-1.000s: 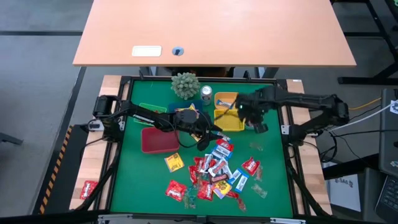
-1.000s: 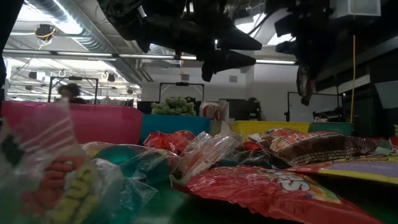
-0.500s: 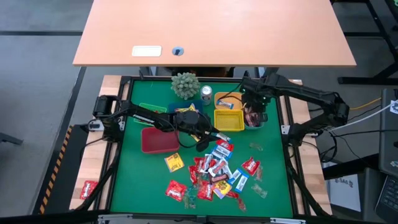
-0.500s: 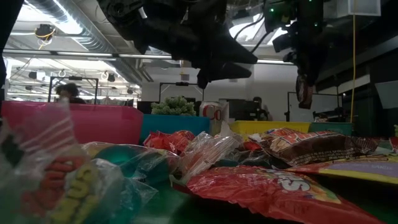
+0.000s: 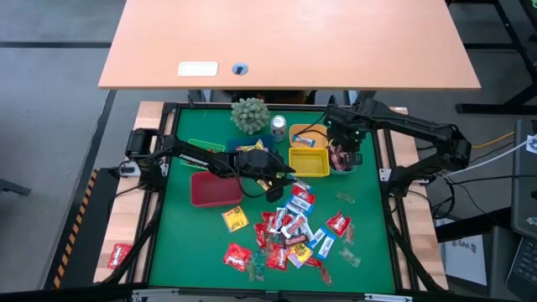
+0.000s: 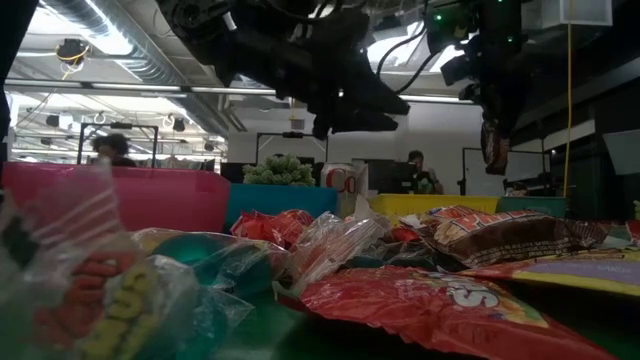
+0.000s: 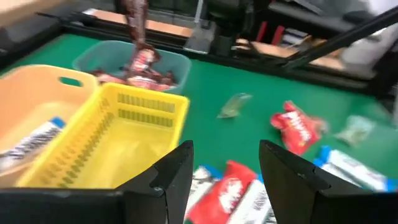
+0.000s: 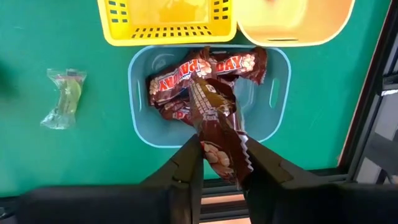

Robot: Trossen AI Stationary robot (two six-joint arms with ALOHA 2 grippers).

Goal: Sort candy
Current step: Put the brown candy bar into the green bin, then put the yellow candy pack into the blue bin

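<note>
Above the pale teal plastic bin (image 8: 144,93) at the right edge of the green mat hangs a dark brownish-red wrapped candy bar (image 8: 214,134), pinched between the fingers of the right gripper (image 8: 222,160) and dangling straight over the bin's mouth. More bars of the same brownish-red sort (image 8: 180,78) already lie in that bin. Beside it sits the yellow slotted plastic basket (image 5: 307,162), with a pale orange bin (image 8: 292,18) just next door; both touch or nearly touch the teal one. A clear greenish wrapped sweet (image 8: 65,96) lies alone on open mat, well apart from the bins. Toward the near side, the heap of loose candy (image 5: 289,231) in red, yellow and blue-and-white wrappers spreads across the mat, with bare green all round it. The left gripper (image 7: 225,163) hovers over the heap's far edge, fingers spread and holding nothing, near the yellow basket. A red plastic bin (image 5: 214,189) sits on the left, a yellow candy packet on the mat just in front of it.
</note>
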